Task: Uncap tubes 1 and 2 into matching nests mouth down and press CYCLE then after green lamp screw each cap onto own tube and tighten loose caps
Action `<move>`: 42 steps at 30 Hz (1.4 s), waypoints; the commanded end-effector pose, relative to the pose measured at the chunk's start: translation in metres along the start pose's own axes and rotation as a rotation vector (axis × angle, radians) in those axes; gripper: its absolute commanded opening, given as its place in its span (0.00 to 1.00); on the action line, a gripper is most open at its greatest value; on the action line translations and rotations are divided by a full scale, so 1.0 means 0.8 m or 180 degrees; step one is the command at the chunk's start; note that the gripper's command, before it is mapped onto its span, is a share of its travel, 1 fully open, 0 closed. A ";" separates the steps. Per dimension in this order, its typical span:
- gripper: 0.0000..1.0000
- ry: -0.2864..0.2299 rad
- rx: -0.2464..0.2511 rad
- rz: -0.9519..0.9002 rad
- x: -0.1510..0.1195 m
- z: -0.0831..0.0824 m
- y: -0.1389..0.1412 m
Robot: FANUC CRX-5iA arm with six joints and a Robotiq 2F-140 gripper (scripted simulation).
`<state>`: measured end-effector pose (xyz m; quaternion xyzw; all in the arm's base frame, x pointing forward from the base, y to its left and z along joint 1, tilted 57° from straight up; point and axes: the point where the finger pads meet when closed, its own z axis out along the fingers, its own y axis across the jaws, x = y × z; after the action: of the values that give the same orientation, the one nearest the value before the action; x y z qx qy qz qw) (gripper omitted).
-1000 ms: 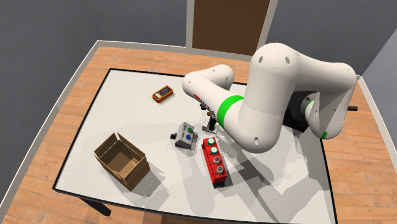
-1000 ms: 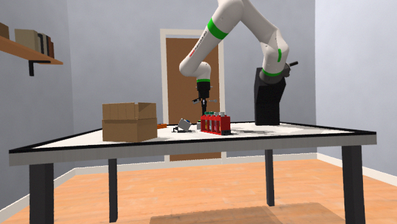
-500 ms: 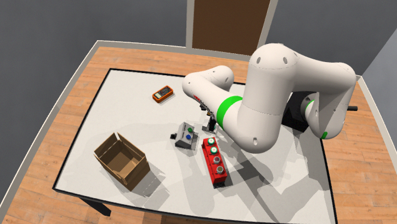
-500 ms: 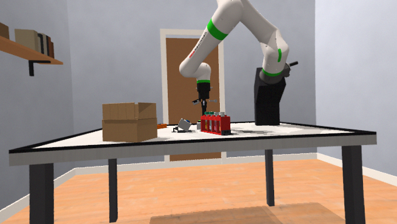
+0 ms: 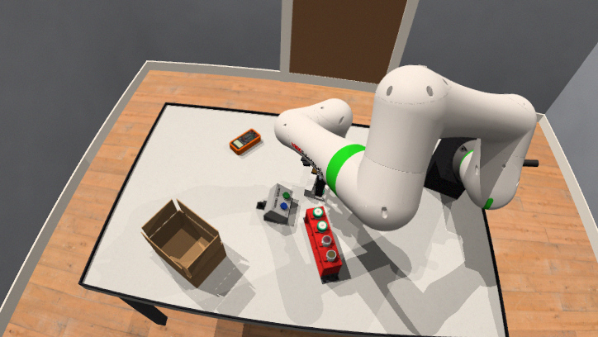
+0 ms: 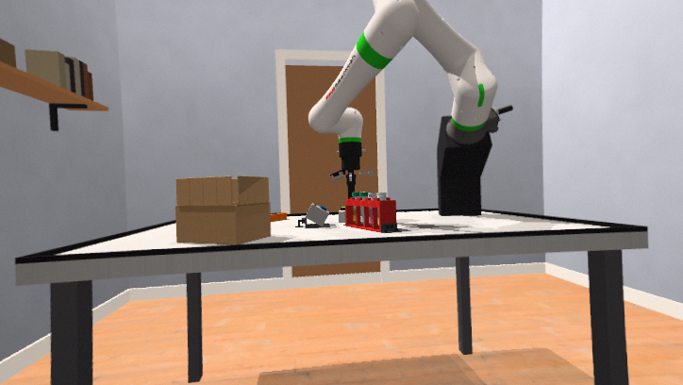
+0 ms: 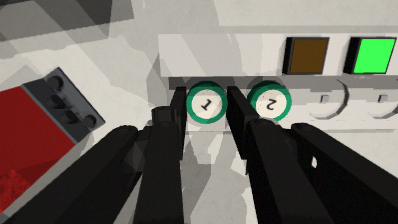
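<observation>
In the wrist view my gripper [image 7: 206, 102] is down over the cap tray, with its two black fingers touching both sides of cap 1 [image 7: 206, 103]. Cap 1 is white with a green rim and lies flat in nest 1. Cap 2 [image 7: 269, 102] lies flat in nest 2, just right of the right finger. The tray's green lamp [image 7: 373, 55] is lit and the amber lamp [image 7: 308, 55] is dark. The red tube rack [image 5: 323, 242] holds two capped tubes [image 5: 320, 219] at its far end and two open tubes [image 5: 328, 247] at its near end.
The grey key housing [image 5: 281, 201], with the green key [image 5: 287, 194] and blue key [image 5: 284, 205], stands left of the rack. An open cardboard box [image 5: 182, 240] sits front left, and an orange multimeter [image 5: 244, 141] lies further back. Nests 3 and 4 [image 7: 357, 100] are empty.
</observation>
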<state>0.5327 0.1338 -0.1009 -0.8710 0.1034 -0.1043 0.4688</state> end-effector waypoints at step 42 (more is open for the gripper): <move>0.30 0.0005 0.0001 0.1488 -0.021 -0.175 -0.057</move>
<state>0.4870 0.0385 -0.0071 -0.8479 0.2059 -0.0513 0.4858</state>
